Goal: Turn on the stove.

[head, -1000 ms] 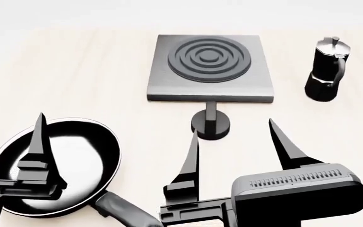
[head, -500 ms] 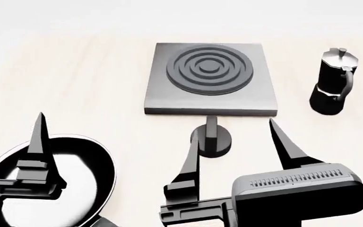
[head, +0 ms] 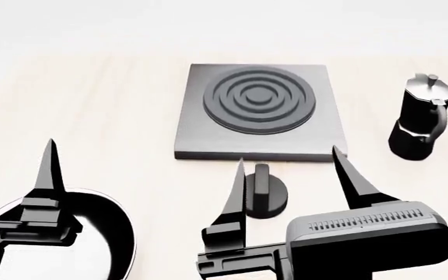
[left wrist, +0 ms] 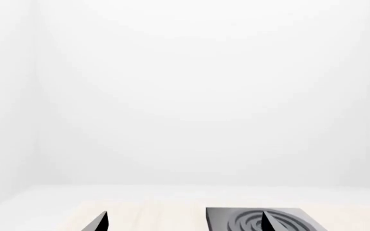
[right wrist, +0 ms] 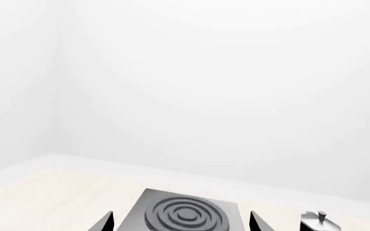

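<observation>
- Stove [head: 256,111] is sitting flat on the pale tabletop [head: 107,111]; grey sq plate w/ dark ring burner [head: 260,98] raised on it
- Knob [head: 263,195] is standing just in front of the stove's near edge, apart from the plate, ridge upright
- Right gripper [head: 288,169] is hovering over the knob area, fingers spread wide apart; left tip is showing just beside the knob, right tip on the other side near the stove's front-right corner; can't tell if either is touching
- Left gripper [head: 51,175] is hanging well to the left of the stove, above the frying pan [head: 91,233]; only 1 finger is showing in head view, but left wrist view is showing 2 tips wide apart, nothing between them
- Moka pot [head: 421,125] is standing upright to the right of the stove, apart from it
- Right wrist view is showing stove plate [right wrist: 185,214] between the 2 finger tips, pot lid [right wrist: 318,219] off to its side
</observation>
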Tool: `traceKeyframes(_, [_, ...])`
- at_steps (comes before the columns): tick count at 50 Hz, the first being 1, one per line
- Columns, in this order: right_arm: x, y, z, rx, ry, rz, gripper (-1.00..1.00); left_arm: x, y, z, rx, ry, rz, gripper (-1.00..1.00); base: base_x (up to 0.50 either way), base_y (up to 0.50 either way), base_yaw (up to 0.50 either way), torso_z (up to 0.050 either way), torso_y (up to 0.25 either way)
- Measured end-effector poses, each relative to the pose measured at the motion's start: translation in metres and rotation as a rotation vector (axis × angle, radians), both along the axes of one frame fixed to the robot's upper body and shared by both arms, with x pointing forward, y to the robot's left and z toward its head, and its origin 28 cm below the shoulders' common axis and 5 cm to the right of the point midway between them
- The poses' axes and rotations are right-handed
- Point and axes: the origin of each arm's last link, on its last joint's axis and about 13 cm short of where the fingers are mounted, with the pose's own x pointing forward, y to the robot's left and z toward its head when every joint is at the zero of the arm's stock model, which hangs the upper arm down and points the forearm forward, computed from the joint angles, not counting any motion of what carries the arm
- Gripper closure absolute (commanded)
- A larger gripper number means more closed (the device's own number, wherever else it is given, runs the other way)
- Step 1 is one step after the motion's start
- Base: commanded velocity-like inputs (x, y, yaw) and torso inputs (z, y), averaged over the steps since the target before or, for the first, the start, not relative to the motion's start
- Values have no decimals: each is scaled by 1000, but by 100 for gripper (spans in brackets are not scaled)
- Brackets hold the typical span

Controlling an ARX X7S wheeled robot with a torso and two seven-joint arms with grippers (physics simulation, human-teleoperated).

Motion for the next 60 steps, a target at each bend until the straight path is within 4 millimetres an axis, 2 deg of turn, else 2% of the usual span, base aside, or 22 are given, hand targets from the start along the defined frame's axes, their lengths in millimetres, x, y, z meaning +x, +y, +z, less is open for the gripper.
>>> traceKeyframes(47, [2,0,-3,5,10,3,-100,0,-1,-1,2,0,-1,-100,162,0,0,0,0])
traceKeyframes(60, [6,0,-8,8,26,8,-100,0,-1,0,2,0,-2,-100,14,0,0,0,0])
